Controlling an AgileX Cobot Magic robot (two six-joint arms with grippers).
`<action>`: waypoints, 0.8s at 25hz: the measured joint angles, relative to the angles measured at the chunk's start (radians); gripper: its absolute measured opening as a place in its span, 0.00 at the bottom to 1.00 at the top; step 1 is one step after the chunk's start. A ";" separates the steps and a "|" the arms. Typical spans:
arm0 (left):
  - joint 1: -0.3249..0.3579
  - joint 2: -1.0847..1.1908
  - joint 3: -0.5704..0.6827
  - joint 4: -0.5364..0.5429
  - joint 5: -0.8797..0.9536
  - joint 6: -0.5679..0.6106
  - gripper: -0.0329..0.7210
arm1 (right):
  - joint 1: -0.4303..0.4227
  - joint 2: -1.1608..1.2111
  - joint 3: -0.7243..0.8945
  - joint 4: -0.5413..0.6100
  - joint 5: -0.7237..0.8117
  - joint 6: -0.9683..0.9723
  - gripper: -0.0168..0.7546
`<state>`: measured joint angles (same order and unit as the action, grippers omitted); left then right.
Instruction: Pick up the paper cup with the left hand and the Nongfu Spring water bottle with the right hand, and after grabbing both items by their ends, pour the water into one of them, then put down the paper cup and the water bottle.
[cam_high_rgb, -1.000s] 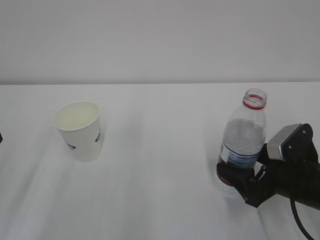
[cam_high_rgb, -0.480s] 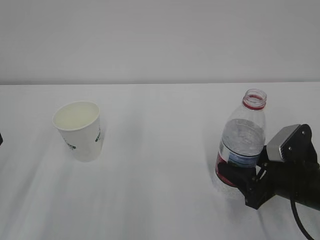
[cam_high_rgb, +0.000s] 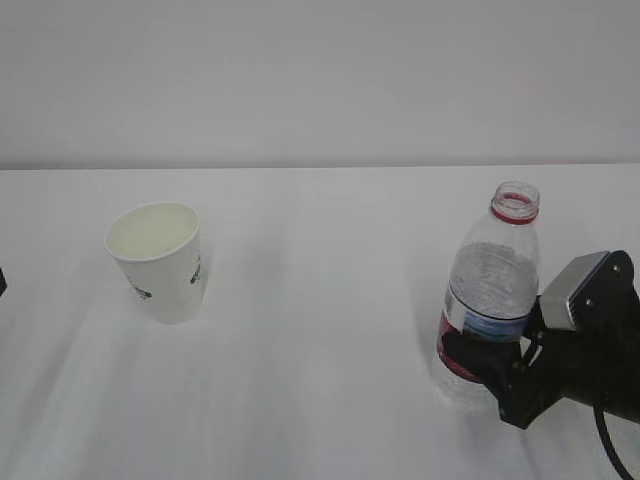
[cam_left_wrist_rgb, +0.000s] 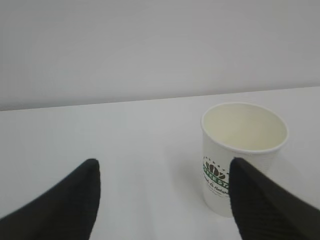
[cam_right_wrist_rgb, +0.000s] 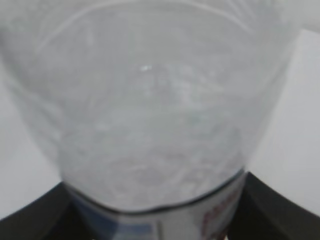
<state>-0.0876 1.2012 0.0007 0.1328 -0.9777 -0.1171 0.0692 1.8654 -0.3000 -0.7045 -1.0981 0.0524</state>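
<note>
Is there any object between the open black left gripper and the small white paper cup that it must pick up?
No visible object. In the left wrist view the white paper cup stands upright just ahead of the left gripper, beside its right finger, not centred between the fingers. Only bare white table lies between them.

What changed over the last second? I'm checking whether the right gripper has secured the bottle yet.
The right gripper closed in on the label of the Nongfu Spring water bottle. The bottle shifted slightly right and kept the same tilt, still on the table, with the gripper's black fingers on either side of it. The paper cup stayed in place, untouched; the left gripper hangs open near it.
</note>
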 joint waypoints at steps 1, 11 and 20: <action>0.000 0.000 0.000 0.000 0.000 0.000 0.81 | 0.000 -0.012 0.000 0.000 0.003 0.004 0.67; 0.000 0.000 0.000 0.000 0.000 0.000 0.81 | -0.002 -0.141 0.004 0.014 0.020 0.055 0.67; 0.000 0.000 0.000 0.000 0.000 0.000 0.81 | -0.002 -0.302 0.010 0.029 0.141 0.105 0.67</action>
<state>-0.0876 1.2012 0.0007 0.1328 -0.9777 -0.1171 0.0676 1.5633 -0.2905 -0.6752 -0.9566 0.1573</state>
